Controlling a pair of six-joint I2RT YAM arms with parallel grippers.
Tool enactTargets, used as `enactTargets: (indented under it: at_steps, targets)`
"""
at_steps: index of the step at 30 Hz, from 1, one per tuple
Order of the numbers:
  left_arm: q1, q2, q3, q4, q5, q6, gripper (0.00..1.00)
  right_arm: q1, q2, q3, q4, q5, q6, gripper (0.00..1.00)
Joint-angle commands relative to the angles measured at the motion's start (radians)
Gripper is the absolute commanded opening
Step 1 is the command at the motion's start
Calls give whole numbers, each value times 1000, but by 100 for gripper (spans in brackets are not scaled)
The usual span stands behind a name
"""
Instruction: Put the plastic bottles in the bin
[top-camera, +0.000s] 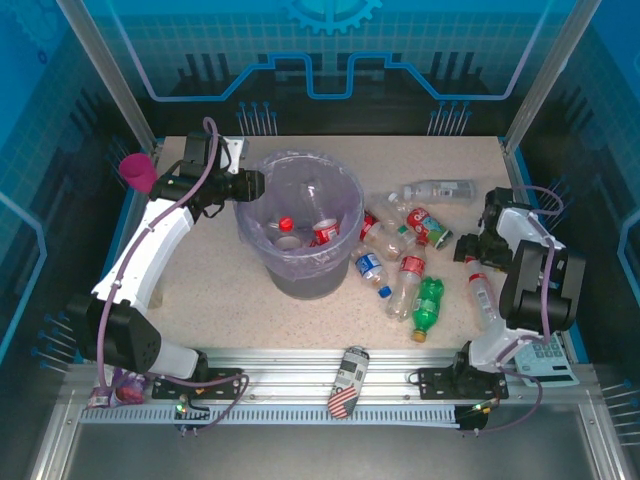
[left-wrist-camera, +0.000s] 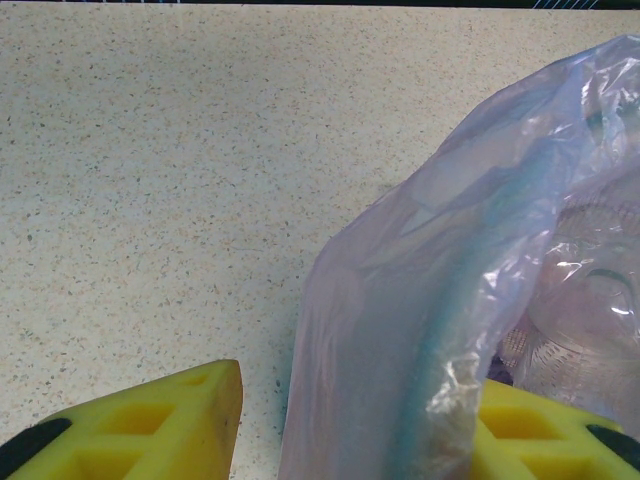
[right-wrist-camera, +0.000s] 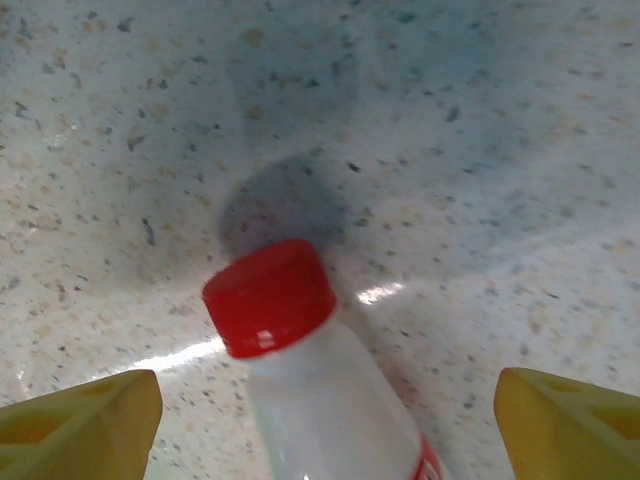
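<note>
Straddling the left rim of the round grey bin (top-camera: 300, 282), which is lined with a translucent lavender plastic bag (left-wrist-camera: 400, 330), the left gripper (top-camera: 255, 185) is seen half open. In the left wrist view its yellow fingers (left-wrist-camera: 160, 430) are set either side of the bag-covered rim.

The bin is placed left of centre on the speckled beige table (top-camera: 200, 290). Bottles are already lodged inside it, among them a red-capped bottle (top-camera: 286, 224) and a red-labelled bottle (top-camera: 325, 232).

The right gripper (top-camera: 470, 248) is held low over the table at the right, spread wide, with nothing grasped. In the right wrist view a clear plastic bottle with a red cap (right-wrist-camera: 270, 300) is framed between the gripper's yellow fingers (right-wrist-camera: 90, 420) and touched by neither.

Loose bottles are heaped just right of the bin:
- a green plastic bottle (top-camera: 428, 305)
- a blue-labelled clear bottle (top-camera: 370, 268)
- a tall clear bottle with a red label (top-camera: 408, 278)
- a pale-labelled clear bottle (top-camera: 437, 190), at the far side

A black-and-white patterned can with red stripes (top-camera: 347, 385) is laid on the metal rail at the near edge. A pink plastic goblet (top-camera: 138, 172) is noted at the far left.
</note>
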Motion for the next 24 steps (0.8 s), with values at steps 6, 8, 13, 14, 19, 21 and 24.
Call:
enactTargets:
  at_steps: [6,8,13,14,19,21,24]
  targets:
    - [-2,25,-51,-68,-21,3,49,6,104,30,40,-27,-3,81]
    - [-2,27,-51,-69,-22,4,48,20,110,34,31,11,-2,77]
    - [-2,32,-51,-69,-21,4,49,31,135,41,21,38,2,65]
    - [-1,32,-51,-70,-22,5,49,31,135,41,20,37,2,65]
    - [-1,31,-51,-70,-25,4,49,31,124,37,31,41,-2,59]
    - [-2,32,-52,-69,-26,4,49,33,120,37,38,38,-5,57]
    - [-2,32,-52,-68,-26,5,49,33,116,33,48,42,-4,54]
